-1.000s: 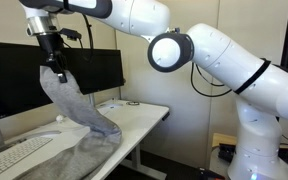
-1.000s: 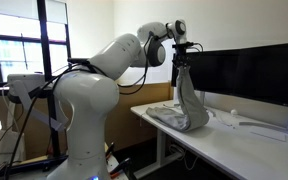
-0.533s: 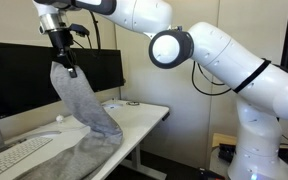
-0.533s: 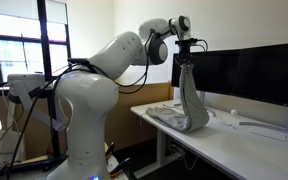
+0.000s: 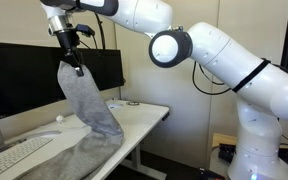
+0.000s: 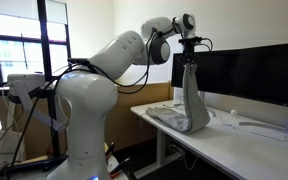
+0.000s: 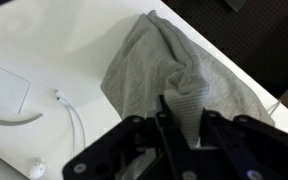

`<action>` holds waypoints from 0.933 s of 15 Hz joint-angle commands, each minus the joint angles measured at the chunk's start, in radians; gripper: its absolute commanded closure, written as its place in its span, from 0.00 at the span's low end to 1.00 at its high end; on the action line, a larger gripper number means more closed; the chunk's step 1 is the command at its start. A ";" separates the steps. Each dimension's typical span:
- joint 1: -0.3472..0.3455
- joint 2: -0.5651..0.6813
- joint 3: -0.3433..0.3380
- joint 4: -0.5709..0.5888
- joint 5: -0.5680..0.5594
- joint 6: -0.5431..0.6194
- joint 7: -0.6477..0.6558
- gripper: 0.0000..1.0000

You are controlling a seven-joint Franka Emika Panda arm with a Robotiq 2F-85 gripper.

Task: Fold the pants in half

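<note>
The grey-taupe pants [image 5: 89,110] hang from my gripper [image 5: 77,66], which is shut on one end of them high above the white desk [image 5: 144,112]. The lower part of the pants lies in a heap on the desk. In an exterior view the pants [image 6: 192,103] hang as a narrow column under the gripper [image 6: 192,63]. In the wrist view the fabric [image 7: 174,70] runs up between the fingers [image 7: 181,118], which pinch it.
A white keyboard [image 5: 16,155] lies on the desk near the front, and a flat white trackpad shows in the wrist view [image 7: 2,90]. A white cable [image 7: 72,115] lies beside it. Black monitors [image 5: 24,75] stand behind the desk [image 6: 249,70]. Small items [image 5: 130,103] sit at the desk's far end.
My gripper has risen and moved sideways along the desk, lifting the held end of the pants higher. About as much fabric lies on the desk as before.
</note>
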 commanded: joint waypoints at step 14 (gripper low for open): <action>0.173 0.040 0.030 -0.031 -0.027 0.122 0.020 0.91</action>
